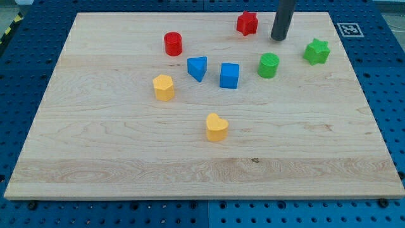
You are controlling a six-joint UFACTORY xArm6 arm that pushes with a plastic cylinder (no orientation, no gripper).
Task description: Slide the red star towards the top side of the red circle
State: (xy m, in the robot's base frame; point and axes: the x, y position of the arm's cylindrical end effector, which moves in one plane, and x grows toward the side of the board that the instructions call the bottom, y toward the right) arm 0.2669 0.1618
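Note:
The red star lies near the view's top edge of the wooden board, right of centre. The red circle stands to its left and a little lower, well apart from it. My tip rests on the board just right of the red star and slightly lower, a small gap between them. The rod rises out of the view's top.
A blue triangle and a blue cube sit below the red pair. A green circle and a green star lie to the right. A yellow hexagon and a yellow heart lie lower. The board has blue pegboard around it.

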